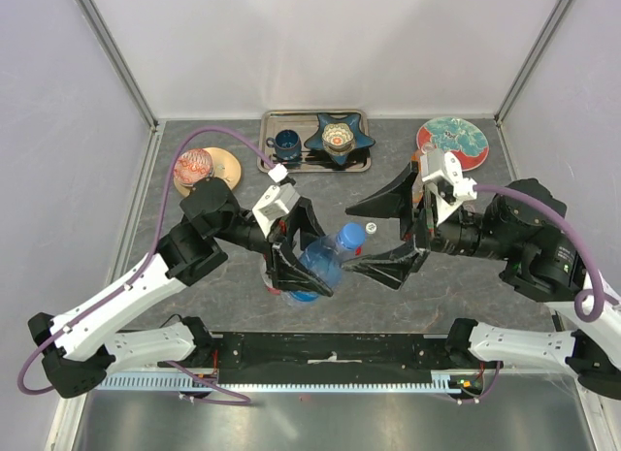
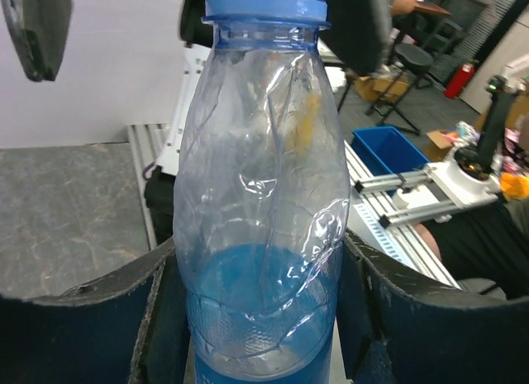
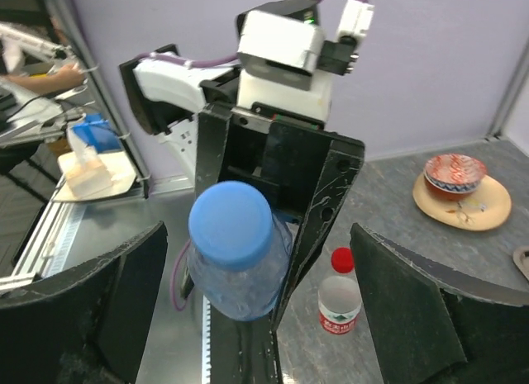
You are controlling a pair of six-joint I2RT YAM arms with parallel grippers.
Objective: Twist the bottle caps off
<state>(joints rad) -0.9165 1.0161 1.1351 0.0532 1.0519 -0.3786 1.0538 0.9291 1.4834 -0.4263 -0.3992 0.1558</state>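
My left gripper is shut on the lower body of the blue-tinted bottle and holds it tilted above the table. The bottle's blue cap is on its neck and points toward my right gripper. My right gripper is open, with one finger on each side of the blue cap and not touching it. A clear bottle with a red-and-white label and a red cap stands on the table beside the left gripper. An orange bottle partly shows behind my right gripper.
A metal tray at the back holds a dark blue cup and a star-shaped dish. A patterned plate lies back right. A yellow plate with a bowl lies back left. A small white round thing shows near the cap.
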